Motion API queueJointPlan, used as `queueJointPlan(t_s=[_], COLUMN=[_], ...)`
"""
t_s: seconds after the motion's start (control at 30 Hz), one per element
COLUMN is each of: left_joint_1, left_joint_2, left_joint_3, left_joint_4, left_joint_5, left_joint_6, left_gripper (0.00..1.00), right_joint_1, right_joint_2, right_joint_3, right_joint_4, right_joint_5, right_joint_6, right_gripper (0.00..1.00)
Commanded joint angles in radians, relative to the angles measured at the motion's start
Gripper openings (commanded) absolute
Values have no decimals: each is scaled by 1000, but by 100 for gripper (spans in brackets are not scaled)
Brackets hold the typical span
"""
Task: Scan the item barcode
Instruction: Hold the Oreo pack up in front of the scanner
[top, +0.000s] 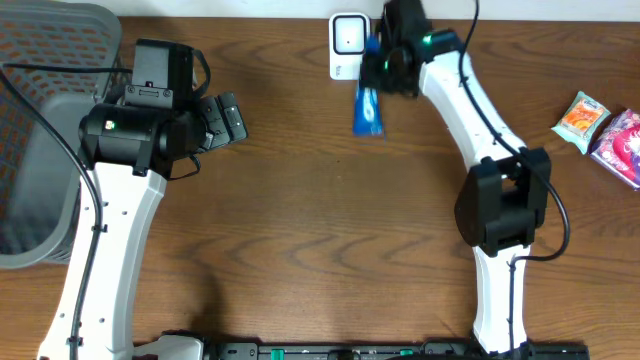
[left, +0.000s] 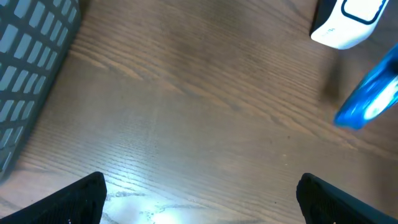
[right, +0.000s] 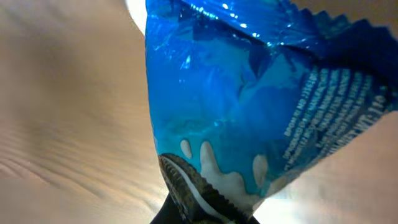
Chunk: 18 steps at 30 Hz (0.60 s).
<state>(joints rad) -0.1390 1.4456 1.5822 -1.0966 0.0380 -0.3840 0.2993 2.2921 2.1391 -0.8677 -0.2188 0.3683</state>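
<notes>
Right pincer (top: 381, 70) clenched on blue packet (top: 368, 110), contact hidden behind it; left pincer (left: 202, 200) released, tips cropped.

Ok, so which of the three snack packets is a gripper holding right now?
The blue packet, pinched in the right gripper beside the white scanner. The orange packet and the pink packet lie untouched, side by side, far to the right.

Blue snack packet (top: 368, 108): glossy foil wrapper, crimped ends, white print, cookie-and-cream picture; lies lengthwise near to far, gripped at its far end, far centre. Barcode scanner (top: 346, 42): white rounded box with a dark-rimmed window; far edge, just left of the packet's far end
</notes>
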Motion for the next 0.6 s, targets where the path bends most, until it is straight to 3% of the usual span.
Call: queueJointPlan(t_s=[0.0,0.37,0.57], left_joint_1=[5,5,5], left_joint_2=[-2,-2,-2], left_joint_3=[4,4,4], left_joint_4=[-3,-3,-3], left_joint_5=[-13,-13,-13], left_joint_6=[18,18,18], left_gripper=[98,98,98], right_joint_1=[7,19,21], right_joint_2=[-16,64,139], right_joint_3=[61,56,56], right_joint_4=[71,425,472], right_joint_5=[8,-66,-124], right_joint_6=[42,352,538], right_gripper=[1,1,1])
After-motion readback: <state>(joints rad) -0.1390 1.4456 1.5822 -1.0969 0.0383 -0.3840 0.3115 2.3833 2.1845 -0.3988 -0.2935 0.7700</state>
